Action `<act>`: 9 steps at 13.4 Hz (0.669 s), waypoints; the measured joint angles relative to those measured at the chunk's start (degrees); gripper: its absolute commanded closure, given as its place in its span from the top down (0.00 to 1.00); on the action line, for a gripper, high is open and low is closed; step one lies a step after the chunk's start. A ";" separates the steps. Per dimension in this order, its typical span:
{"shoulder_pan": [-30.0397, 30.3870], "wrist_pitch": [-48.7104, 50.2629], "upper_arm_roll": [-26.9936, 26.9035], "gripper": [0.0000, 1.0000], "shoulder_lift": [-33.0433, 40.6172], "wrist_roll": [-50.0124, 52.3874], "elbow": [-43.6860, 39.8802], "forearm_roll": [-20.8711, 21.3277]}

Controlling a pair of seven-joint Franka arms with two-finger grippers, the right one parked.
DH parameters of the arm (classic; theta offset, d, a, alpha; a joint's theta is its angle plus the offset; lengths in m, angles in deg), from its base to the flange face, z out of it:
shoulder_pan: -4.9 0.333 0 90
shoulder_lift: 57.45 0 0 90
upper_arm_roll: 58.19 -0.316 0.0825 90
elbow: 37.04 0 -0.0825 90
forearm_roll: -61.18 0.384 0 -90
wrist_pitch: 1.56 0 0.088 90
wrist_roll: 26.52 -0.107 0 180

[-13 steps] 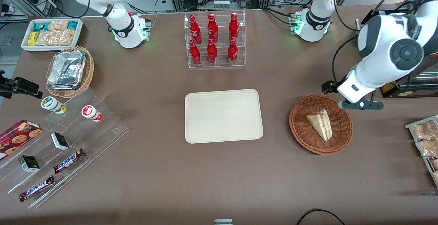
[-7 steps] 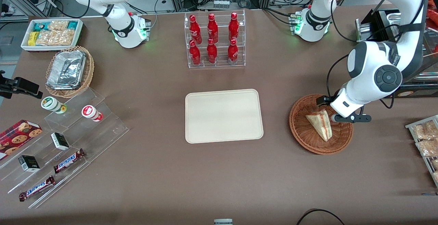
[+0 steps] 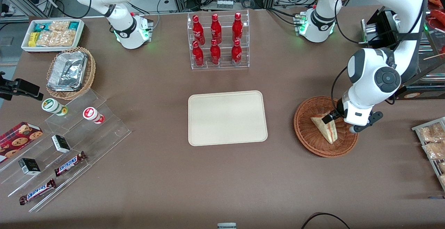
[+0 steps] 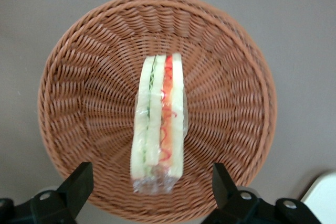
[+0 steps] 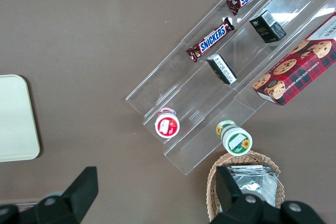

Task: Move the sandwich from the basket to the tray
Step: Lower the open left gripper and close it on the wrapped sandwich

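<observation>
The sandwich (image 3: 328, 129) is a wrapped white wedge with red and green filling. It lies in the round reddish-brown wicker basket (image 3: 307, 136) toward the working arm's end of the table. My left gripper (image 3: 340, 123) hangs over the basket, open, still well above the sandwich and touching nothing. In the left wrist view the sandwich (image 4: 159, 116) lies lengthwise in the basket (image 4: 79, 77), between the spread fingers of the gripper (image 4: 151, 184). The cream tray (image 3: 227, 117) lies flat and bare at the table's middle, beside the basket.
A clear rack of red bottles (image 3: 217, 41) stands farther from the front camera than the tray. Packaged snacks (image 3: 433, 142) lie at the table edge beside the basket. A tan basket with foil containers (image 3: 69, 72), a white snack bin (image 3: 52, 34) and clear steps with snack bars (image 3: 62, 145) sit toward the parked arm's end.
My left gripper has come down from above the basket's rim and turned over the sandwich. Its fingers are still above the sandwich. The sandwich has not moved.
</observation>
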 measured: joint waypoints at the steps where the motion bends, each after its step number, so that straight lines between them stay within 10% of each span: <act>1: -0.05 -0.64 0.00 1.00 -0.47 2.54 0.00 0.00; 9: -0.05 -2.16 0.00 1.00 -4.03 5.75 0.00 0.00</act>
